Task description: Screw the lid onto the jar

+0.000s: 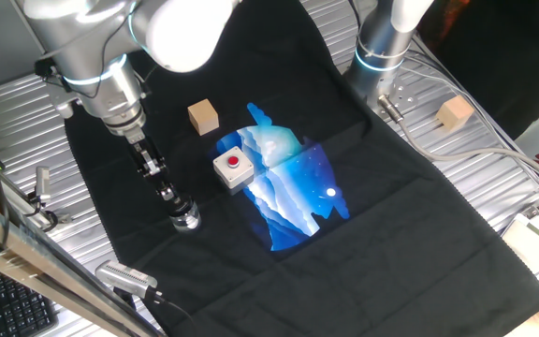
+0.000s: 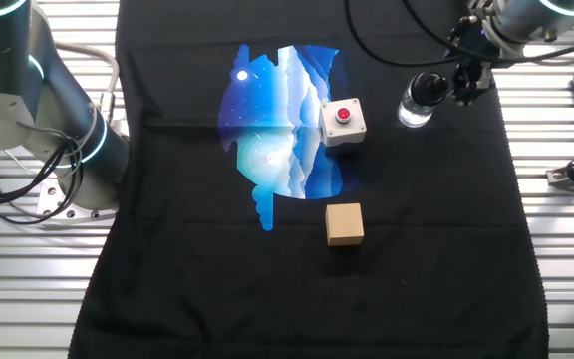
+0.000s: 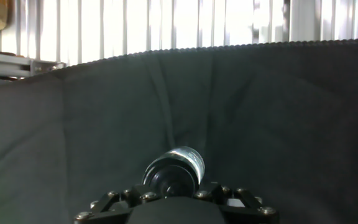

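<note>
The clear jar (image 1: pixel 187 220) (image 2: pixel 413 110) is near the edge of the black cloth, tilted in line with my fingers. The black lid (image 2: pixel 430 88) sits on its mouth. My gripper (image 1: pixel 175 208) (image 2: pixel 440 88) reaches down at a slant and is shut on the lid. In the hand view the lid (image 3: pixel 169 178) is a dark disc just beyond my gripper (image 3: pixel 173 186), with the jar's glassy end (image 3: pixel 190 158) past it. Whether the jar's base touches the cloth I cannot tell.
A white box with a red button (image 1: pixel 233 168) (image 2: pixel 343 122) stands on the blue print of the cloth. A tan wooden cube (image 1: pixel 203 117) (image 2: pixel 344 223) lies beyond it. Another cube (image 1: pixel 455 112) rests on the metal table near a second arm's base (image 1: pixel 380 51) (image 2: pixel 68 140).
</note>
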Robot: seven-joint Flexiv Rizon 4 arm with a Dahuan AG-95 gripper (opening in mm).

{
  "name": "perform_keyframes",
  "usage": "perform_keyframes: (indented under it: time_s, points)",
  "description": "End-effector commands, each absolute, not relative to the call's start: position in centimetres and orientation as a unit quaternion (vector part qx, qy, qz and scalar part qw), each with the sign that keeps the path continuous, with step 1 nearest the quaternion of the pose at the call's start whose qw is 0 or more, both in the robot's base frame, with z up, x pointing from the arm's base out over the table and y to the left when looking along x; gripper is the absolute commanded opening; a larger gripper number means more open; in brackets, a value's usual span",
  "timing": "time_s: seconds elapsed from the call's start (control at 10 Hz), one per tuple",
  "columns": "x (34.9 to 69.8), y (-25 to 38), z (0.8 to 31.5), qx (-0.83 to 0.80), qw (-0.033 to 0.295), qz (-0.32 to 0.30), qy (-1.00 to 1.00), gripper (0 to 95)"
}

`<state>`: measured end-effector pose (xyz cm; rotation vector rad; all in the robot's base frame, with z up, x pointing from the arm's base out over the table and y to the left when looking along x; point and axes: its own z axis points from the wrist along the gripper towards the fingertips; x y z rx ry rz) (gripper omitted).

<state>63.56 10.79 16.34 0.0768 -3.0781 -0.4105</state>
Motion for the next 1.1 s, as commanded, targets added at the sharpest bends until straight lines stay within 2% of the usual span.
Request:
perform_keyframes:
  time_s: [0.1,1.1]
  points:
    - [63.5,10.9,16.3,0.031,0.019,-0.136,-0.99,57.0]
    - [62.5,9.7,15.6,0.047,0.021,-0.146,-0.988,57.0]
